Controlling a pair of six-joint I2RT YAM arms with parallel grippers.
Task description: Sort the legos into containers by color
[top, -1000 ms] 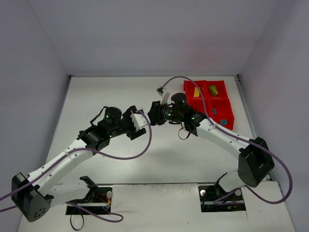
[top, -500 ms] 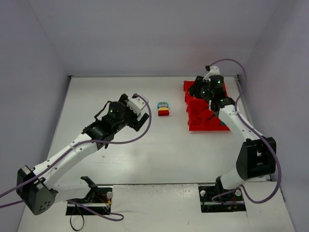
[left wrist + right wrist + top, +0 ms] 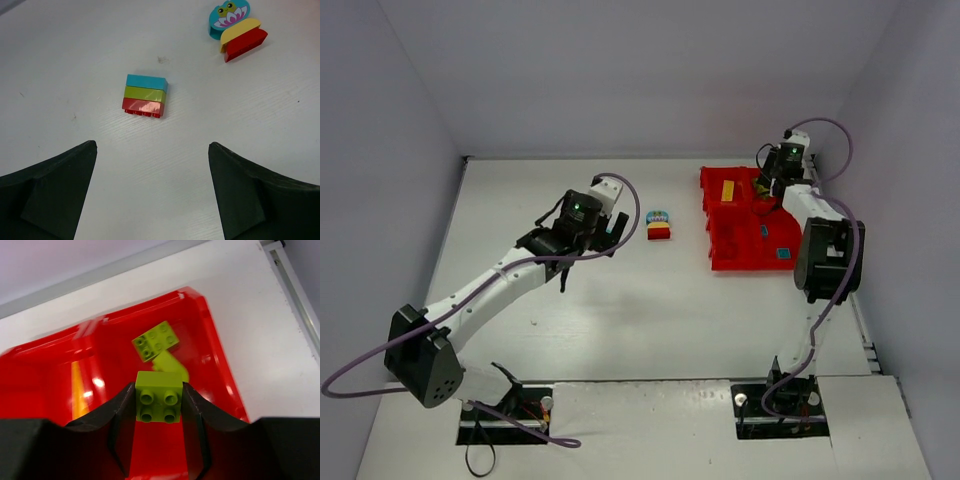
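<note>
Lime lego (image 3: 159,404) clamped in right gripper (image 3: 158,392) over red containers (image 3: 217,370), above loose green bricks (image 3: 156,341), left gripper (image 3: 152,146) spread wide, teal-green-red stack (image 3: 145,95) on table (image 3: 75,60) ahead, centred between its fingers.

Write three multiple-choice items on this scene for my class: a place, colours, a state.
1. Where is the green brick in the right gripper, relative to the red tray? A) over it B) under it C) far beside it
2. Which colours form the three-brick stack before the left gripper? A) yellow, white, black B) teal, green, red C) all blue
3. The left gripper is: A) shut on a brick B) half shut C) open
Answers: 1 A, the tray's bin shows below it; 2 B, seen in the left wrist view; 3 C, jaws wide apart, nothing between.
</note>
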